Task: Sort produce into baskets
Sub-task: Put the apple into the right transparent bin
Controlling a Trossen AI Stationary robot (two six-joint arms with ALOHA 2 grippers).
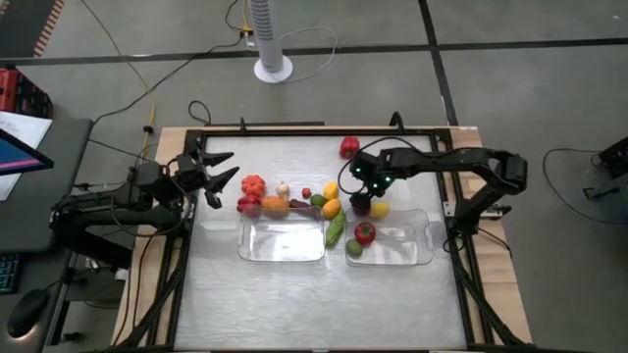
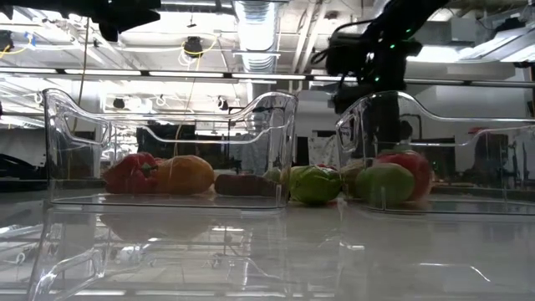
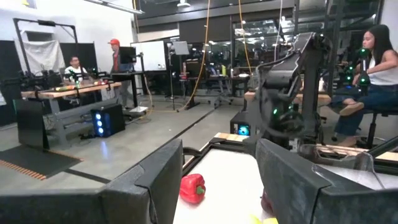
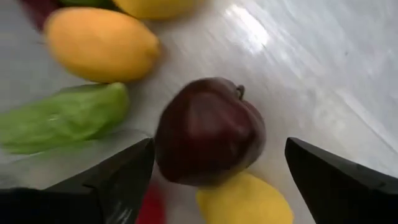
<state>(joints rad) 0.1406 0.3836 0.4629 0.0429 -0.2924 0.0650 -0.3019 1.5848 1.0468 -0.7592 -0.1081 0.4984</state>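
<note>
A dark red apple (image 4: pixel 208 130) lies on the table beside a yellow fruit (image 4: pixel 245 202), an orange-yellow fruit (image 4: pixel 99 43) and a long green piece (image 4: pixel 62 115). My right gripper (image 1: pixel 363 194) hangs over the apple, open, with one finger on either side of it (image 4: pixel 219 149). Two clear trays (image 1: pixel 283 253) (image 1: pixel 417 257) stand at the near middle. The right tray holds a red fruit (image 1: pixel 365 232), and a green fruit (image 1: pixel 353 248) lies at its left edge. My left gripper (image 1: pixel 218 181) is open and empty at the table's left, raised.
More produce lies behind the left tray: a red piece (image 1: pixel 253 184), an orange one (image 1: pixel 275 206) and a white bulb (image 1: pixel 283 188). A red pepper (image 1: pixel 349 147) sits alone near the far edge. People sit in the room beyond the table (image 3: pixel 379 56).
</note>
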